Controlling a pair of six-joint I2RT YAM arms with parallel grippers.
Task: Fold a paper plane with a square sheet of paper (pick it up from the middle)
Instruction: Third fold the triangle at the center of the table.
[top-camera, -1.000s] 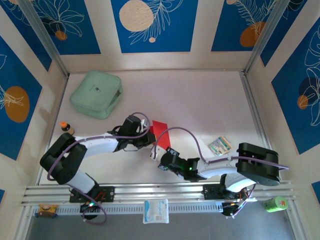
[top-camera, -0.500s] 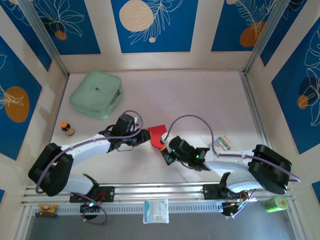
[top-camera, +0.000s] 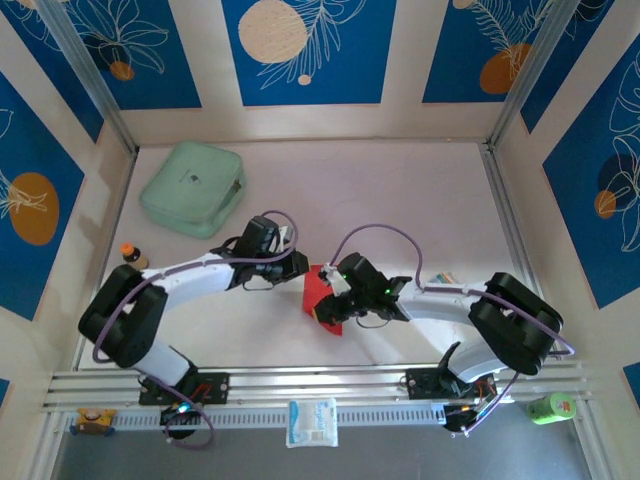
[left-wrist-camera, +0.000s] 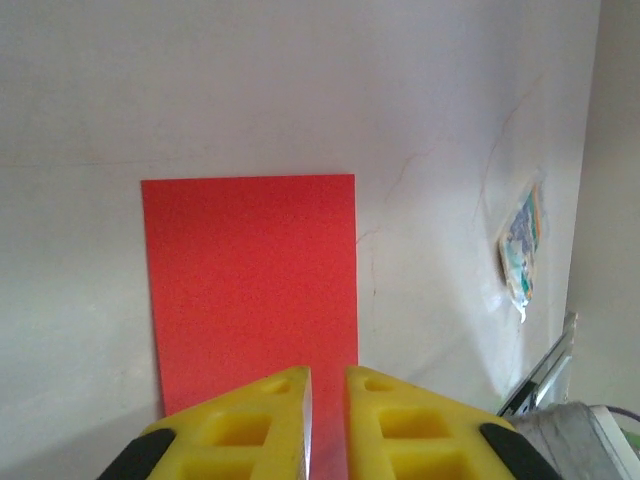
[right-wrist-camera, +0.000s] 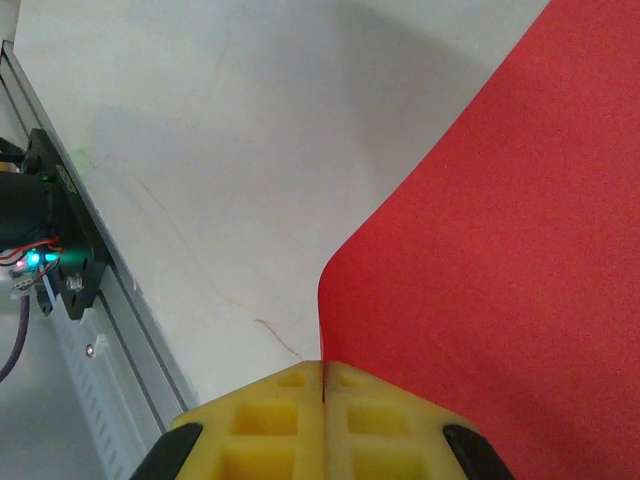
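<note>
Near the middle of the table, slightly toward 6 o'clock, lies one square sheet of paper (top-camera: 320, 292), bright red, with two grippers meeting at it. The left gripper (left-wrist-camera: 328, 425) comes in from 9 o'clock. Its yellow fingers (left-wrist-camera: 235, 425) stand a narrow slit apart at the sheet's near edge, and I cannot tell whether they nip it. The right gripper (right-wrist-camera: 325, 425) reaches in from 3 o'clock with its fingers pressed together on the sheet's edge, which curls upward from them. One mint-green case (top-camera: 192, 188) sits at 10 o'clock, one small bottle (top-camera: 130, 255) at 9 o'clock and one colourful packet (top-camera: 445, 277) at 3 o'clock.
</note>
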